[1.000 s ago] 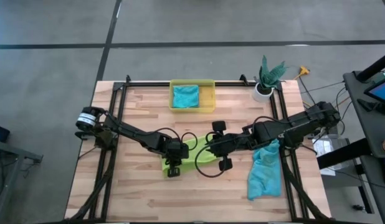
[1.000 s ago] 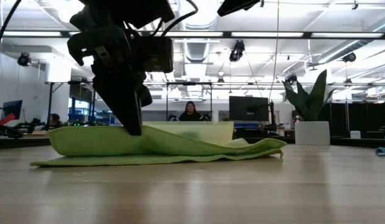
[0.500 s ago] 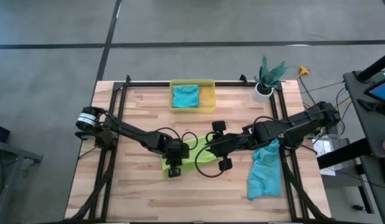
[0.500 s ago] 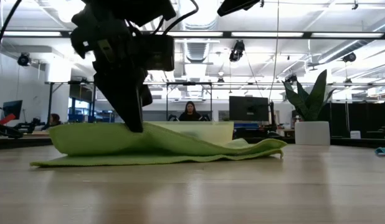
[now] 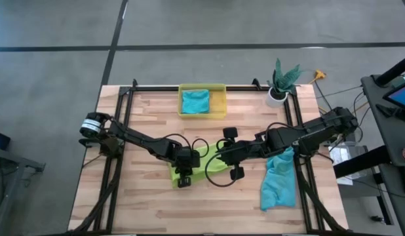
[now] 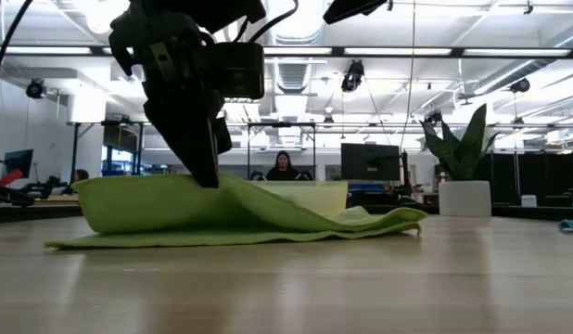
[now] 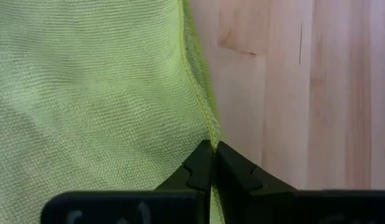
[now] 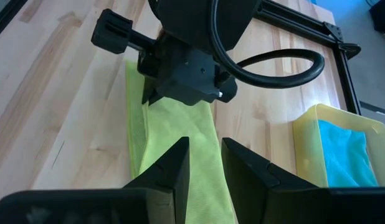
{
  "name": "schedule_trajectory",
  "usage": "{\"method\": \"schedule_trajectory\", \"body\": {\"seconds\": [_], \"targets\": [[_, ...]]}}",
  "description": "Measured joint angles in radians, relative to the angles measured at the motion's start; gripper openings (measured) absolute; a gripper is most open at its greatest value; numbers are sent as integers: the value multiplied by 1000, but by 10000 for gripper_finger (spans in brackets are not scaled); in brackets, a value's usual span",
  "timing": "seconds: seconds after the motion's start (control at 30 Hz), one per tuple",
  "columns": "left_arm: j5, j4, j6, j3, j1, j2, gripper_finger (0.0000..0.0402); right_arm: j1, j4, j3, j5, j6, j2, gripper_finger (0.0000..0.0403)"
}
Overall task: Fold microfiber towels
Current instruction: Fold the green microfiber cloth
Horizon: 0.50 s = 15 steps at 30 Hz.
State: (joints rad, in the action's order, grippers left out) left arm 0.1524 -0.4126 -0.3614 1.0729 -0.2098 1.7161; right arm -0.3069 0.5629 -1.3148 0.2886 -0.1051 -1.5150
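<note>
Left gripper [image 7: 211,163] is pinched tight on the hemmed edge of the lime green towel [image 5: 201,165] mid-table, lifting one soft fold. Right gripper [image 8: 204,163] sits over the towel's other end, fingers slightly apart. Bare wood in front; teal towel [image 5: 279,183] lies on the right side; yellow bin [image 5: 202,113] at the far edge.

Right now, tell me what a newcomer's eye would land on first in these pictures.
The lime green towel at mid-table, its edge pinched and raised off the wood by the shut left gripper. The right gripper hangs over the same towel from the other side, fingers apart. Next come a teal towel crumpled near the table's right edge and another in the yellow bin at the back.
</note>
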Motion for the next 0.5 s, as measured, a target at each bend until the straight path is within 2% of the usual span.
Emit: {"method": "schedule_trajectory", "body": {"seconds": [0.5], "targets": [[21,-1,1,-1,0,0,1,0,0,0,0,0,0,89]]}}
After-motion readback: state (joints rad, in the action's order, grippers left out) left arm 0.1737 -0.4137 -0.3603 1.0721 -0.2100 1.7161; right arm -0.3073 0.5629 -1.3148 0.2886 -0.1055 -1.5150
